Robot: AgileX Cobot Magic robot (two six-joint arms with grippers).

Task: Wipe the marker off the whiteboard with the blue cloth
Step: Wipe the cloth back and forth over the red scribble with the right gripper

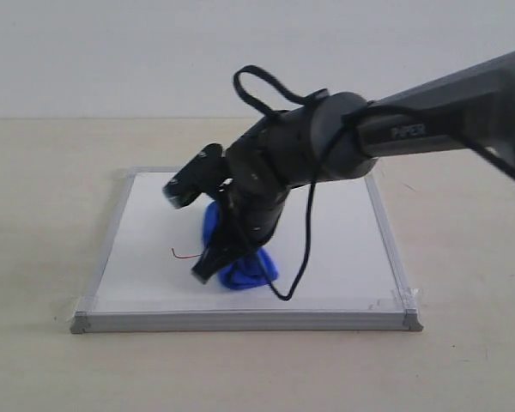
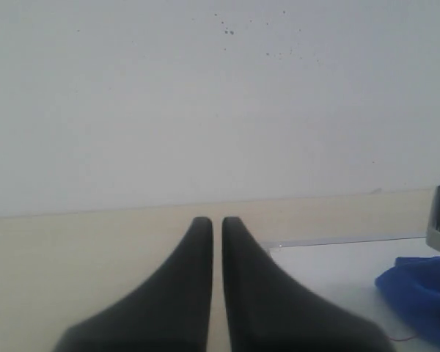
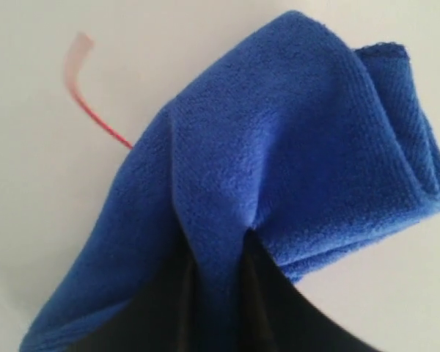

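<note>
Partly, blue cloth (image 3: 279, 147) in right tool (image 3: 218, 253) covers marker (image 3: 99, 121).

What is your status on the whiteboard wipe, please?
Right tool shut on blue cloth, on whiteboard. Left tool shut, empty. Marker end showing beside cloth. Nothing blocking.

At centre frame the blue cloth (image 1: 251, 270) hides all but the red marker line's (image 1: 185, 255) left end.
</note>
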